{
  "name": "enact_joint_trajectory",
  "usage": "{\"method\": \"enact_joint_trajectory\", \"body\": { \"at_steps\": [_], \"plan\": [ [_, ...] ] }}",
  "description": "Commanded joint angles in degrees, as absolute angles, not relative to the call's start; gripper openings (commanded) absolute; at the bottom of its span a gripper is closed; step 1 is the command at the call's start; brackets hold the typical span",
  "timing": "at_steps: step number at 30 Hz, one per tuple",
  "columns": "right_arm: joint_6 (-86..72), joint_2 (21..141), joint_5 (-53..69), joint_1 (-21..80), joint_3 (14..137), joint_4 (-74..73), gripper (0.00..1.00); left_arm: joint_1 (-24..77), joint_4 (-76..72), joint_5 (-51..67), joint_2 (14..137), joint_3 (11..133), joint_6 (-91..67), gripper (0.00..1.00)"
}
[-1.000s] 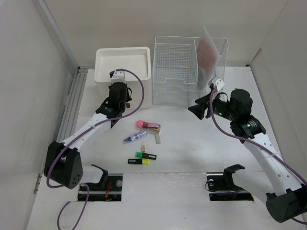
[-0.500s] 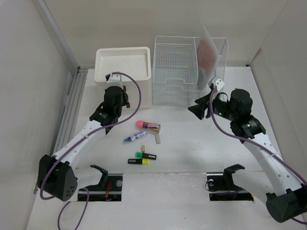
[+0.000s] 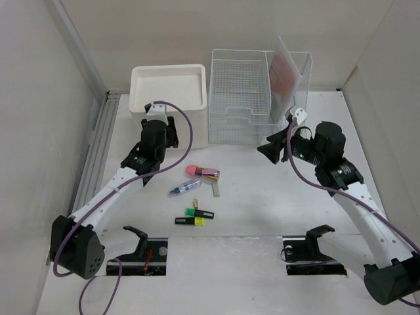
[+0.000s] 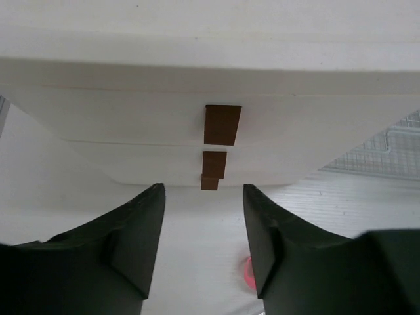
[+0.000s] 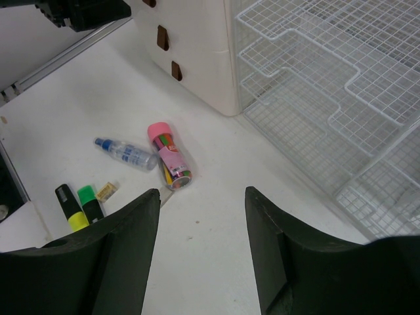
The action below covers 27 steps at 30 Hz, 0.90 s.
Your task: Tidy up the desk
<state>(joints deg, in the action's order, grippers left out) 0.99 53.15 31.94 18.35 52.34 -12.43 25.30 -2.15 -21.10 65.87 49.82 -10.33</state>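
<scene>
Both arms reach forward, the left tool (image 4: 203, 195) and right tool (image 5: 202, 197) gaping, empty.

- left arm (image 3: 108, 190) and right arm (image 3: 364, 216): slim white links with bulky black joint housings.
- A purple cable (image 3: 190, 125) loops along each arm.
- left gripper (image 4: 203, 188) and right gripper (image 5: 202, 191): dark, matte, wedge-shaped fingers.

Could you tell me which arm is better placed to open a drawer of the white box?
Left: the left gripper, open, faces the brown handles up close; the right gripper hangs beside the wire tray.
</scene>
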Motion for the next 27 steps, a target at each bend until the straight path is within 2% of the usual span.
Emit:
{"method": "enact_joint_trajectory", "body": {
  "at_steps": [1,9,27],
  "plan": [
    [0.2,51.9,31.9,18.0,52.8,-10.5,0.60,25.4,-4.0,-20.8,66.4,51.1,-9.8,0.50],
    [0.2,51.9,31.9,18.0,52.8,-10.5,0.60,25.4,-4.5,-22.0,73.7,56.0,-8.6,0.51],
    [0.2,51.9,31.9,18.0,52.8,-10.5,0.60,25.4,-6.6,-25.7,76.6,59.2,-6.9,0.48]
  ]
}}
